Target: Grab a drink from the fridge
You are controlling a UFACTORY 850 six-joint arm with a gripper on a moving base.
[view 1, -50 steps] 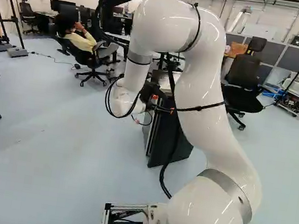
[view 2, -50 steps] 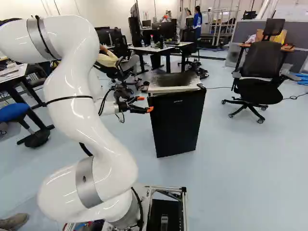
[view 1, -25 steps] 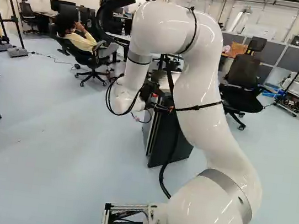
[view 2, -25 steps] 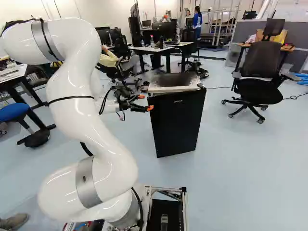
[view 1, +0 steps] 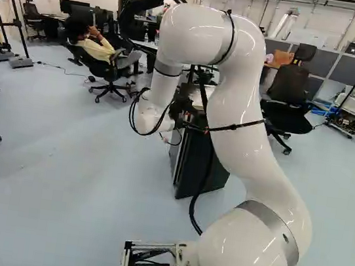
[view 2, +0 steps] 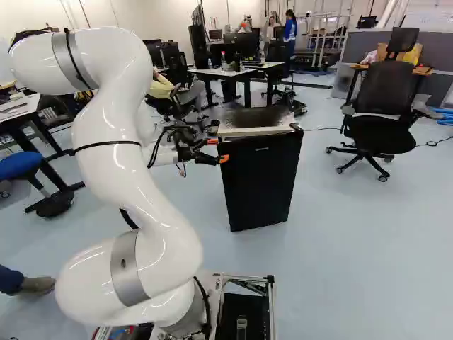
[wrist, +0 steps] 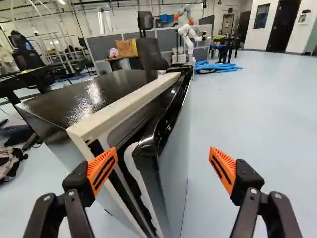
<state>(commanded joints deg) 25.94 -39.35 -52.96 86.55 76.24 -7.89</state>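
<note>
The pincer [view 2: 218,149] is spread wide beside the upper part of the black fridge [view 2: 258,184]. In the wrist view, the edge of the fridge door [wrist: 171,153] lies ahead, in line with the gap between the two orange-padded fingers.

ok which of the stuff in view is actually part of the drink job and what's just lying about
Part of the job:
- black fridge
- gripper, open by the fridge's front edge
- drink: none visible in the fridge

Just about:
- office chair at the right of the right base view
- blue stool
- blue hoses
- another robot
</note>
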